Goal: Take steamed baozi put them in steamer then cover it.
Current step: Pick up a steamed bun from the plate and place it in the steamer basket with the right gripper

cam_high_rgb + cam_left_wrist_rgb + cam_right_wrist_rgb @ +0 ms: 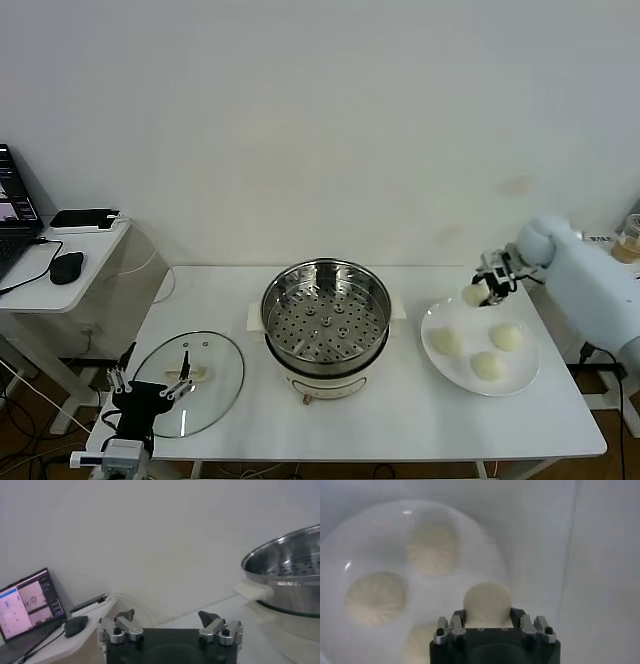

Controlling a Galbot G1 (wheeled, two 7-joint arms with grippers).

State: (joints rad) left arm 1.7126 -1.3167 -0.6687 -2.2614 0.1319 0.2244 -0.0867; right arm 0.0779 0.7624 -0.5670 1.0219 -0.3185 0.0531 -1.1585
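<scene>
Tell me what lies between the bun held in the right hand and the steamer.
Only bare white table. In the head view nothing stands between the steamer and the bun gripped by the right hand above the plate's rim.

Plain white wall (320,120) behind a white worktop (400,420). At left, 1 smaller white side desk (50,290) (carrying an open laptop (12,215), a black mouse (66,267), cables). Even, diffuse lighting throughout.
</scene>
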